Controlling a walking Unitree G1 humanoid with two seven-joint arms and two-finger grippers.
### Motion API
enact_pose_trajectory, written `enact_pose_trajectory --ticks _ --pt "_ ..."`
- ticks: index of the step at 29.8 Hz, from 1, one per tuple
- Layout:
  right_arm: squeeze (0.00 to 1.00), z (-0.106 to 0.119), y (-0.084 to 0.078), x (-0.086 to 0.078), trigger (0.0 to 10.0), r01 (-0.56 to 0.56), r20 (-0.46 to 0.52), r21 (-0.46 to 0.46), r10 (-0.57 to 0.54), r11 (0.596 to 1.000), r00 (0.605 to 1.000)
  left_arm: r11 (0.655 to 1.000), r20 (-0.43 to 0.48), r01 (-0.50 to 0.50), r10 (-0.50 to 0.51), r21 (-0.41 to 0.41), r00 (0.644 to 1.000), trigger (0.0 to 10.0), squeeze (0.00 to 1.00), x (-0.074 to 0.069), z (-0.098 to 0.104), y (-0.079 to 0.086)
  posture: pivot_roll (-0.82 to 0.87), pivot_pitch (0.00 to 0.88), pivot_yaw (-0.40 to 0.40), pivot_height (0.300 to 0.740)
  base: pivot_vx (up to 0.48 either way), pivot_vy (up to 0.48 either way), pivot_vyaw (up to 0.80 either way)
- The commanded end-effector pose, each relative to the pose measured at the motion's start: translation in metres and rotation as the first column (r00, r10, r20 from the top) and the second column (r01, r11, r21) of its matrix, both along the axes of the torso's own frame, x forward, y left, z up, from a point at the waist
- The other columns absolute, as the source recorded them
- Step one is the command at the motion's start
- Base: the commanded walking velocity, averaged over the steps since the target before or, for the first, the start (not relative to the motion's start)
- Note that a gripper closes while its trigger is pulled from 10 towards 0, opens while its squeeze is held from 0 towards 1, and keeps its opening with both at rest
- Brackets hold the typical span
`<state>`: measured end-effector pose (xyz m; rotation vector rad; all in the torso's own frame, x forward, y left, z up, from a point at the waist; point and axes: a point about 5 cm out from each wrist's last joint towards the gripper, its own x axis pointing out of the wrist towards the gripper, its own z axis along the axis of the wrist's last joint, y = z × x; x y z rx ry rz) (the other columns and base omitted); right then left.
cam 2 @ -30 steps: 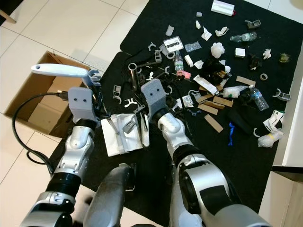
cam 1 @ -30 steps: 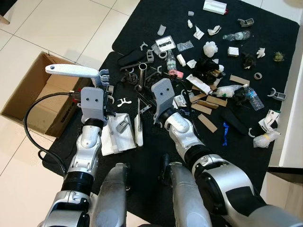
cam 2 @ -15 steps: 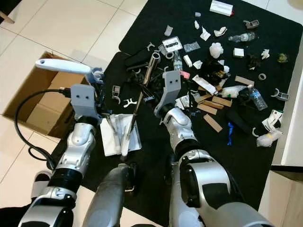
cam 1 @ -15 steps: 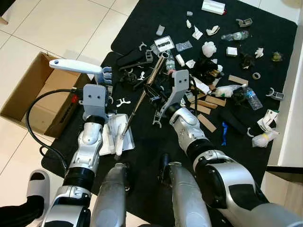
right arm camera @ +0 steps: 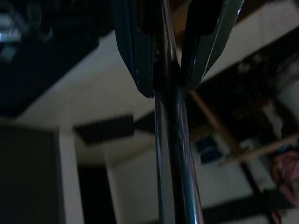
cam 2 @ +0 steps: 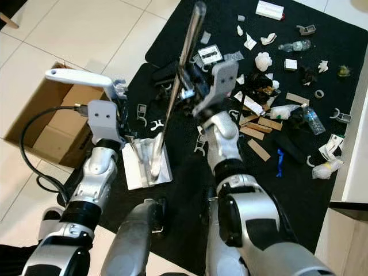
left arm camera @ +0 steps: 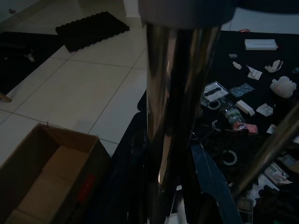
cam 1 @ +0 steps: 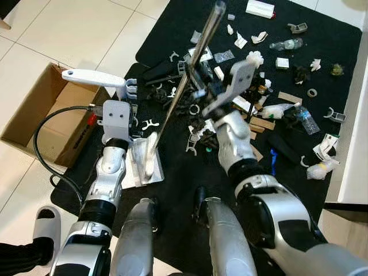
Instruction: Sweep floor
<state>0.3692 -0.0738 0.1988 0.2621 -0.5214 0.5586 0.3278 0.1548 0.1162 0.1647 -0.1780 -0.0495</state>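
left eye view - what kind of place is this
Probably a room in a home, set up for a sweeping trial: pale tiled floor, a black mat strewn with litter, and an open cardboard box beside it.

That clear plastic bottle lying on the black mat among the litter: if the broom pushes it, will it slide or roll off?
The plastic bottle lies on its side and is round, so it would probably roll. It looks nearly empty, so likely light. The black mat and nearby cardboard strips may soon stop it.

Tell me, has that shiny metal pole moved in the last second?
Yes. The metal pole was already held up over the black mat, and its top has moved up and to the right in the picture.
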Motion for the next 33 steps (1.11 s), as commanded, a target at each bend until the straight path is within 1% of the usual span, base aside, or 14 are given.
enact_pose_trajectory --ticks 1,7,9,14,16,17,21,23,24,25,26,28,30,33 --pt "0.00 -0.003 -0.003 -0.002 10.0 0.028 -0.001 0.066 -0.028 0.997 1.000 1.000 -0.108 -0.026 0.026 0.004 0.994 10.0 0.00 -0.006 -0.022 0.005 0.14 0.306 -0.017 0.740 0.000 0.000 0.00" --pt "0.00 -0.012 -0.012 -0.003 10.0 0.101 -0.044 0.117 -0.096 0.988 0.994 0.999 -0.122 -0.041 0.044 0.022 0.992 10.0 0.00 -0.008 -0.023 0.010 0.14 0.288 -0.006 0.740 0.000 0.000 0.00" --pt "0.00 -0.024 -0.021 -0.002 10.0 0.170 -0.124 0.127 -0.154 0.977 0.980 0.998 -0.106 -0.040 0.044 0.040 0.993 10.0 0.00 -0.011 -0.023 0.011 0.14 0.278 -0.003 0.740 0.000 0.000 0.00" --pt "0.00 -0.035 -0.030 -0.002 10.0 0.230 -0.184 0.124 -0.205 0.965 0.961 0.997 -0.075 -0.055 0.059 0.060 0.995 10.0 0.00 -0.013 -0.020 0.014 0.13 0.258 0.000 0.740 0.000 0.000 0.00" --pt "0.00 -0.036 -0.031 -0.002 10.0 0.232 -0.194 0.122 -0.206 0.965 0.959 0.996 -0.067 -0.068 0.072 0.058 0.995 10.0 0.00 -0.012 -0.017 0.016 0.13 0.250 -0.002 0.740 0.000 0.000 0.00" --pt "0.00 -0.035 -0.031 0.000 10.0 0.224 -0.200 0.117 -0.198 0.968 0.960 0.994 -0.048 -0.092 0.094 0.057 0.994 10.0 0.00 -0.011 -0.011 0.019 0.12 0.244 -0.006 0.740 0.000 0.000 0.00" --pt "0.00 -0.032 -0.030 0.001 10.0 0.195 -0.187 0.103 -0.174 0.975 0.967 0.993 -0.018 -0.111 0.112 0.049 0.994 10.0 0.00 -0.007 -0.001 0.023 0.12 0.239 -0.009 0.740 0.000 0.000 0.00" --pt "0.00 -0.031 -0.028 0.002 10.0 0.179 -0.178 0.064 -0.165 0.982 0.970 0.991 0.019 -0.122 0.122 0.051 0.992 10.0 0.00 -0.004 0.009 0.025 0.12 0.235 -0.012 0.740 0.000 0.000 0.00" --pt "0.00 -0.031 -0.028 0.002 10.0 0.179 -0.178 0.064 -0.165 0.982 0.970 0.991 0.019 -0.122 0.122 0.051 0.992 10.0 0.00 -0.004 0.009 0.025 0.12 0.235 -0.012 0.740 0.000 0.000 0.00" --pt "0.00 -0.035 -0.027 0.002 10.0 0.179 -0.193 0.022 -0.171 0.984 0.966 0.991 0.040 -0.124 0.121 0.058 0.992 10.0 0.00 -0.002 0.015 0.026 0.12 0.232 -0.013 0.740 0.000 0.000 0.00" --pt "0.00 -0.035 -0.027 0.002 10.0 0.179 -0.193 0.022 -0.171 0.984 0.966 0.991 0.040 -0.124 0.121 0.058 0.992 10.0 0.00 -0.002 0.015 0.026 0.12 0.232 -0.013 0.740 0.000 0.000 0.00" --pt "0.00 -0.044 -0.025 -0.001 10.0 0.178 -0.195 -0.064 -0.187 0.982 0.963 0.991 0.065 -0.113 0.109 0.073 0.992 10.0 0.00 -0.002 0.021 0.025 0.12 0.230 -0.012 0.740 0.000 0.000 0.00" --pt "0.00 -0.051 -0.026 -0.004 10.0 0.182 -0.191 -0.114 -0.202 0.977 0.961 0.991 0.070 -0.106 0.101 0.079 0.992 10.0 0.00 -0.003 0.022 0.024 0.12 0.229 -0.010 0.740 0.000 0.000 0.00" --pt "0.00 -0.056 -0.032 -0.007 10.0 0.212 -0.180 -0.139 -0.235 0.967 0.955 0.993 0.087 -0.097 0.090 0.074 0.992 10.0 0.00 -0.005 0.025 0.022 0.12 0.228 -0.007 0.740 0.000 0.000 0.00"
